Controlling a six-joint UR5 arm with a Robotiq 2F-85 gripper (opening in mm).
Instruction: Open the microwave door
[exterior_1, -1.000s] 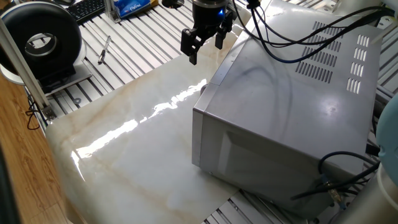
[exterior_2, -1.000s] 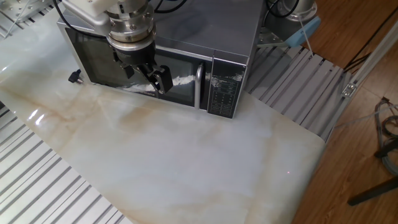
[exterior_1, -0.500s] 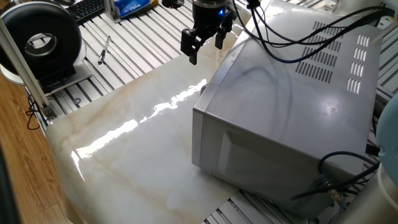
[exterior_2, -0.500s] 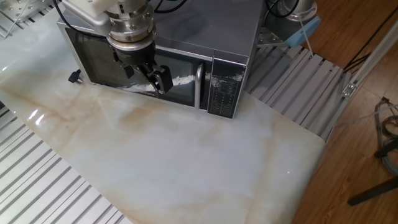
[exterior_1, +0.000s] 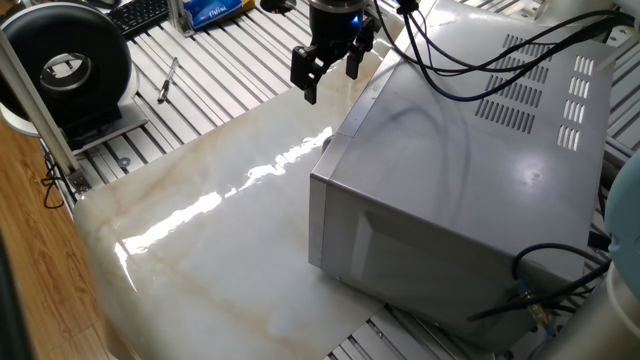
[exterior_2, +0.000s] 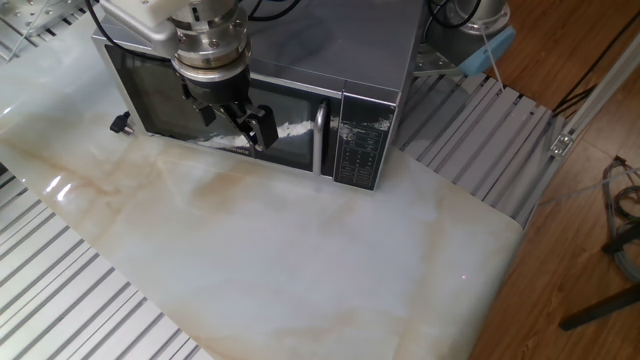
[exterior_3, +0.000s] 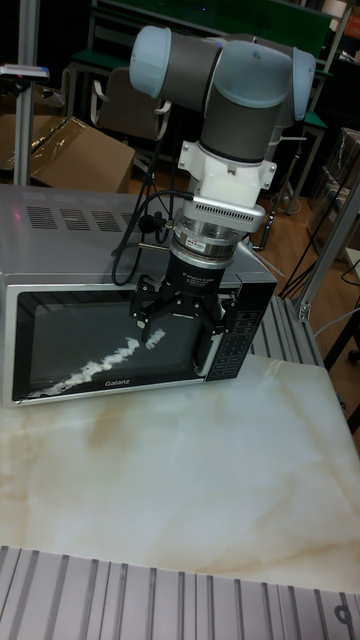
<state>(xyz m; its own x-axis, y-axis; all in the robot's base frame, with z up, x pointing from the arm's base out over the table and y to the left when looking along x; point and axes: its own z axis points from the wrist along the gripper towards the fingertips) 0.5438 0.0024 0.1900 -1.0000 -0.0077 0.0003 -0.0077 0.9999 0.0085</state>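
The microwave (exterior_1: 470, 190) (exterior_2: 330, 50) (exterior_3: 90, 235) stands at the back of the marble tabletop (exterior_2: 300, 260). Its microwave door (exterior_2: 160, 95) (exterior_3: 90, 350), a dark window in a silver frame, lies flush and shut, with a vertical silver handle (exterior_2: 320, 140) at its right edge. My gripper (exterior_2: 238, 120) (exterior_1: 328, 72) (exterior_3: 172, 332) hangs open just in front of the window, a little left of the handle, with nothing between its fingers. In the tall fixed view the gripper covers the handle's upper part.
A keypad panel (exterior_2: 358, 140) sits right of the door. Black cables (exterior_1: 450, 50) drape over the microwave's top. A small black part (exterior_2: 120, 123) lies on the marble by the door's left corner. A round black device (exterior_1: 70, 65) and a keyboard (exterior_1: 140, 15) lie beyond the table.
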